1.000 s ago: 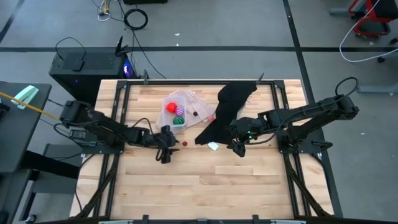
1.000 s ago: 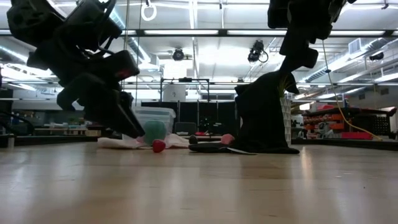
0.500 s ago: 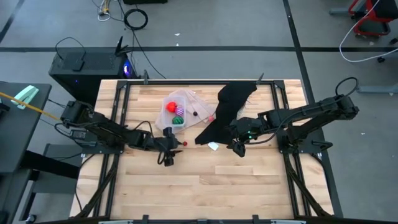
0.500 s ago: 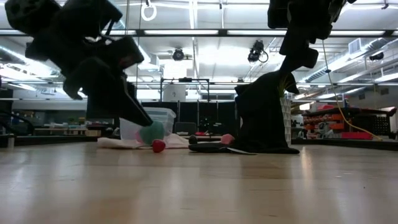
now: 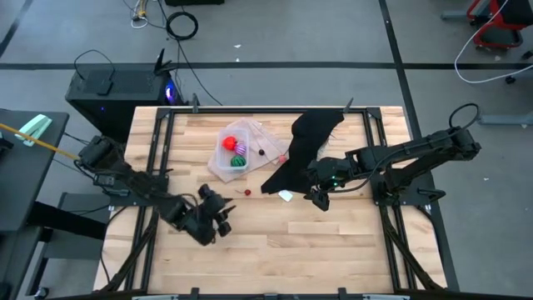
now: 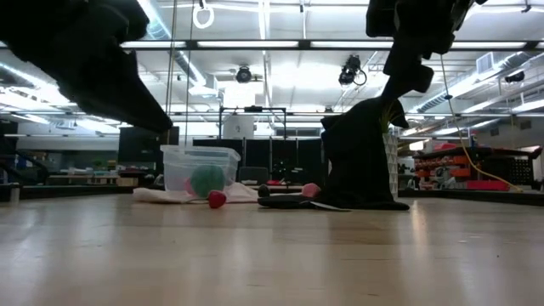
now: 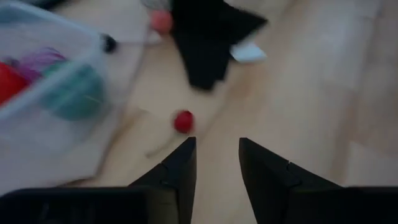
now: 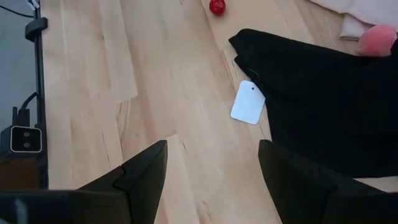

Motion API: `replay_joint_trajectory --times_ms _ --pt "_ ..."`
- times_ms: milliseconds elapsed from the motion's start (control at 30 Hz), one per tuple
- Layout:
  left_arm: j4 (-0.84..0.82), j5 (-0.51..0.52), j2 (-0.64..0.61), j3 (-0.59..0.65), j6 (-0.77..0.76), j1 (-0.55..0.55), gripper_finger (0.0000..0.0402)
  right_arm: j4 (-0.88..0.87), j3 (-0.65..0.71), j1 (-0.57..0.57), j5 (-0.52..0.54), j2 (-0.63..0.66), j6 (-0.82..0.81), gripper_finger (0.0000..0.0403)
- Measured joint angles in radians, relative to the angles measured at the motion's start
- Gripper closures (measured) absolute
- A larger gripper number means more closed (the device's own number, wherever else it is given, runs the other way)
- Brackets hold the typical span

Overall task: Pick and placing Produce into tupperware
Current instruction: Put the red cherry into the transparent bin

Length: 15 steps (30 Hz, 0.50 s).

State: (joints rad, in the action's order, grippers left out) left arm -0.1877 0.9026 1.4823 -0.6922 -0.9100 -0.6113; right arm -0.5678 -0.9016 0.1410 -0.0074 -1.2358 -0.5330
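Your two arms (image 5: 133,179) are dark, jointed, with black cables; each tool (image 8: 211,180) has two matte black wedge-shaped fingers.

The surface (image 5: 333,242) is pale planked wood with a smooth, faintly sheened finish. The tupperware (image 5: 234,153) is clear, translucent plastic. The black cloth (image 5: 301,150) is matt fabric. The white tag (image 8: 247,102) resembles flat paper.

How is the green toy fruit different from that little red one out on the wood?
The green fruit sits inside the tupperware; the little red one lies loose on the table, outside it. The green fruit is clearly bigger and striped, the red one tiny and plain. Both are roundish, and neither is held by a pincer.
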Motion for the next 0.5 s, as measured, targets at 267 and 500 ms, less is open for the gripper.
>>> replay_joint_trajectory --times_ms 267,500 --pt "-0.001 -0.022 0.174 -0.004 0.000 0.045 0.0291 0.000 0.000 0.000 -0.012 0.000 0.037 0.0144" --pt "-0.026 -0.005 0.311 -0.137 0.020 0.108 0.0292 -0.001 0.000 0.000 -0.011 0.000 0.039 0.0144"
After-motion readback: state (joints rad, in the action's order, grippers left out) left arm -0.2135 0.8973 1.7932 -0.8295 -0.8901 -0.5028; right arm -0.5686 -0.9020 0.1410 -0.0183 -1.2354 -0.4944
